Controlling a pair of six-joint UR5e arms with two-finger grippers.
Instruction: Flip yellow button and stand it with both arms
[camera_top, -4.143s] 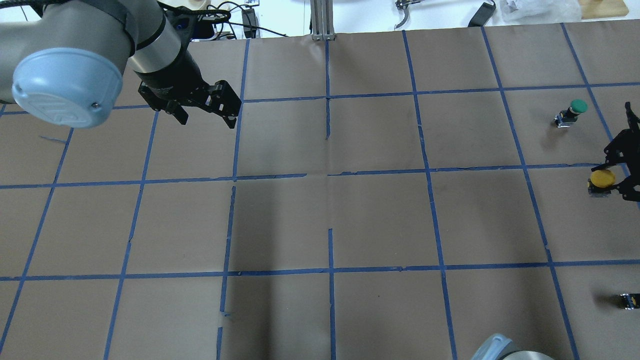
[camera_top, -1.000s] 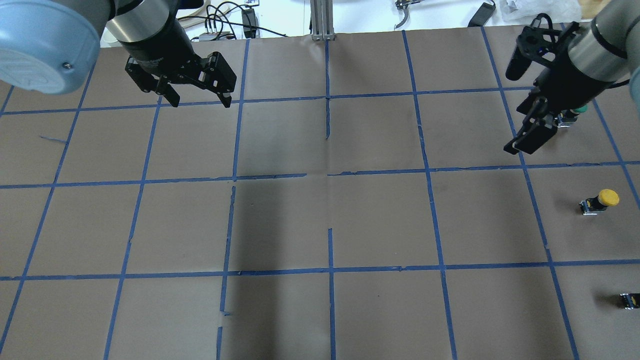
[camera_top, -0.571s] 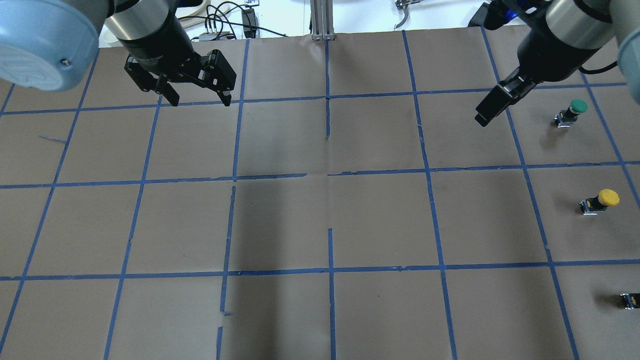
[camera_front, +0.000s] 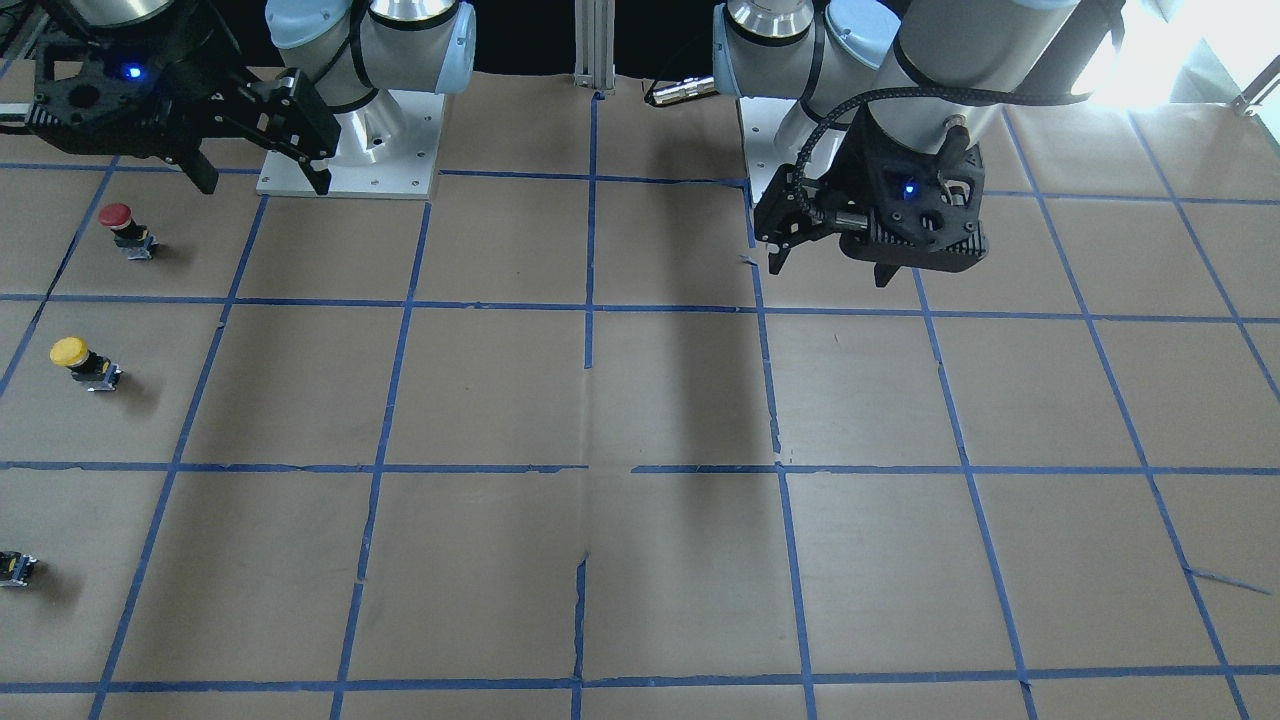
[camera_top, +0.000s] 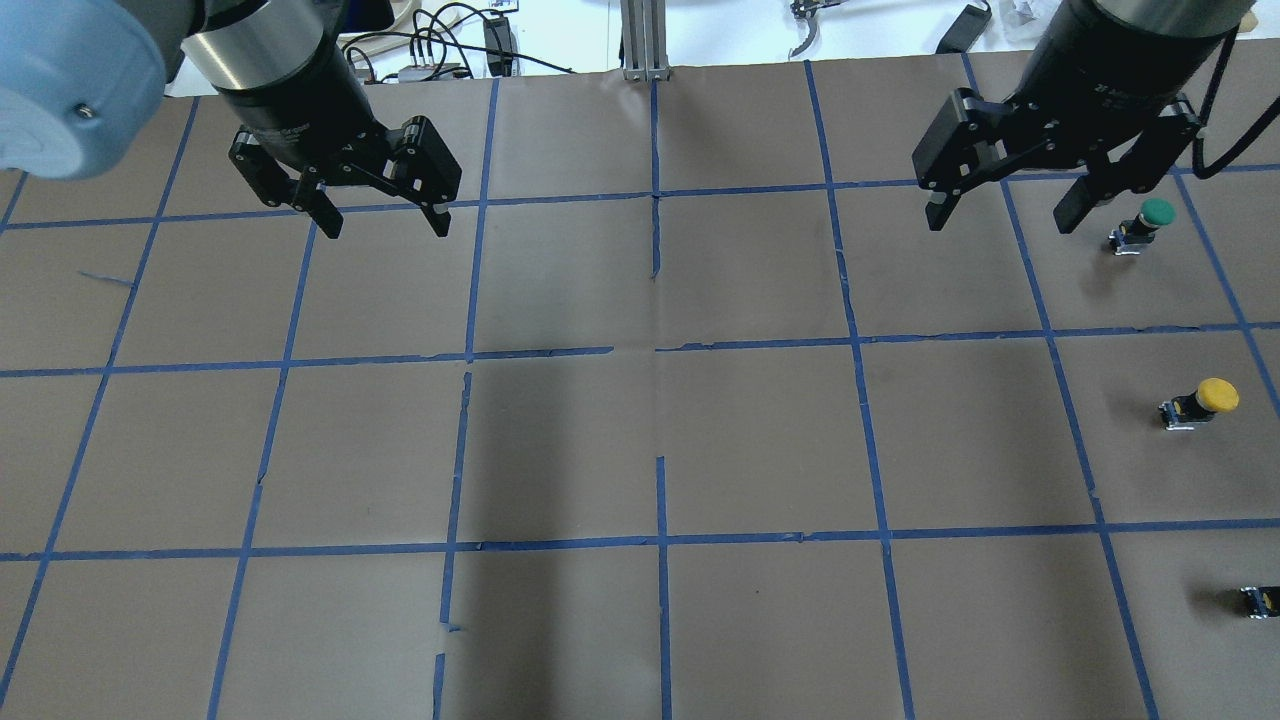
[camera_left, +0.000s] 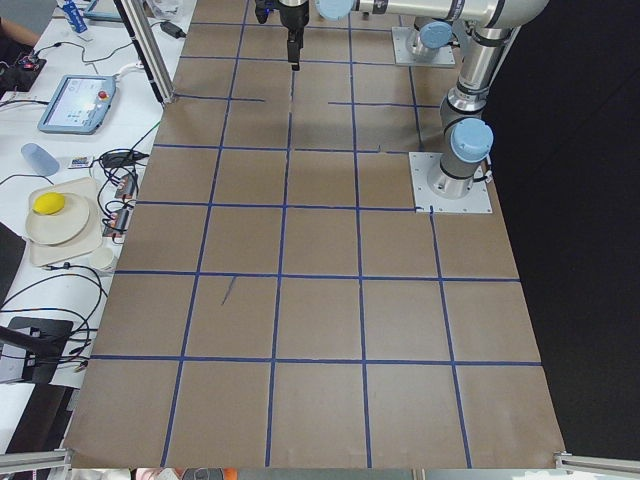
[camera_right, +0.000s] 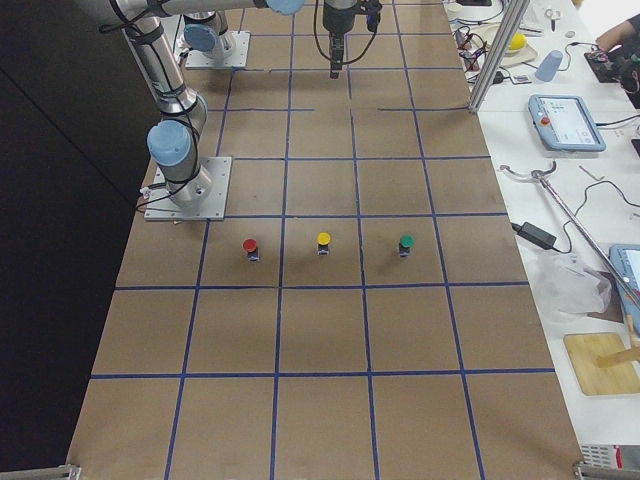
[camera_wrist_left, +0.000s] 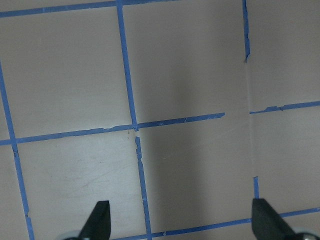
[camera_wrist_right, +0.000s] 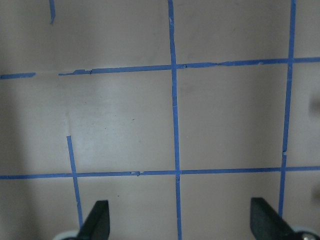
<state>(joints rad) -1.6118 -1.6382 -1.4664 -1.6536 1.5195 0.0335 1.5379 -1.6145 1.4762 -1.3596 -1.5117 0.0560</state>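
The yellow button (camera_top: 1205, 400) stands upright near the 3 o'clock edge of the overhead view, at 4 o'clock from the right gripper (camera_top: 1000, 220). This gripper and the left gripper (camera_top: 385, 225) both hang wide open, holding nothing.

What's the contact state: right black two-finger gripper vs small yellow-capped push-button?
Apart. Overhead view: the right gripper hangs open, with bare brown paper and a blue tape line between it and the yellow button.
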